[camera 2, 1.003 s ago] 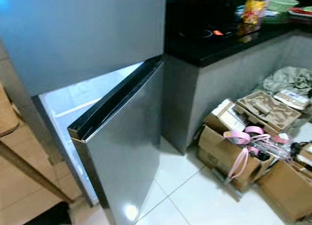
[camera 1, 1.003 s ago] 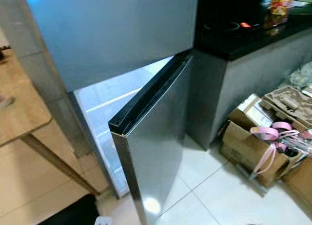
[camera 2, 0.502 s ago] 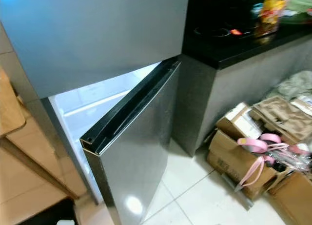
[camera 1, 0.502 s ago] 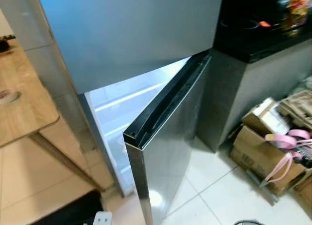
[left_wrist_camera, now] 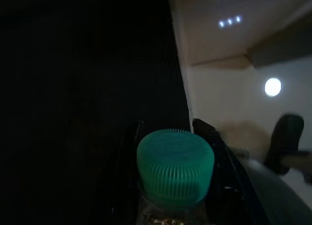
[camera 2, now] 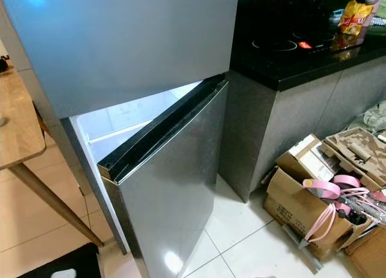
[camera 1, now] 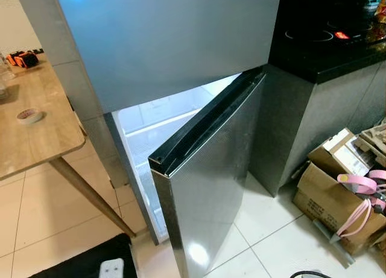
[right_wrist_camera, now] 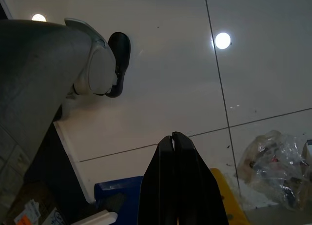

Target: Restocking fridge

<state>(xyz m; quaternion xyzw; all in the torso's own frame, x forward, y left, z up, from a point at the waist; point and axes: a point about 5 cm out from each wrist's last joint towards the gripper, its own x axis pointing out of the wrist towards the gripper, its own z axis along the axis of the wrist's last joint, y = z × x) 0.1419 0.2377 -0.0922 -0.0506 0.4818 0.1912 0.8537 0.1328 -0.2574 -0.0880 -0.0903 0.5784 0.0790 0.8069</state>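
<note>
A steel fridge stands before me with its upper door (camera 1: 163, 43) closed and its lower door (camera 1: 208, 187) swung partly open. Through the gap I see the lit white inside (camera 1: 154, 130) with a shelf edge. In the left wrist view my left gripper (left_wrist_camera: 173, 152) is shut on a bottle with a green ribbed cap (left_wrist_camera: 175, 164), one black finger on each side of the neck. In the right wrist view my right gripper (right_wrist_camera: 173, 139) is shut with nothing in it, hanging over the white floor tiles.
A wooden table (camera 1: 36, 130) with a tape roll (camera 1: 29, 115) stands to the left of the fridge. To the right is a black counter (camera 2: 301, 61) with a cooktop. Cardboard boxes (camera 1: 335, 190) with pink straps lie on the floor at right. A black mat (camera 1: 84, 263) lies near my feet.
The camera has swung left and tilted up, so the fridge and boxes sit further right and more of the table shows. The fridge door stands as before.
</note>
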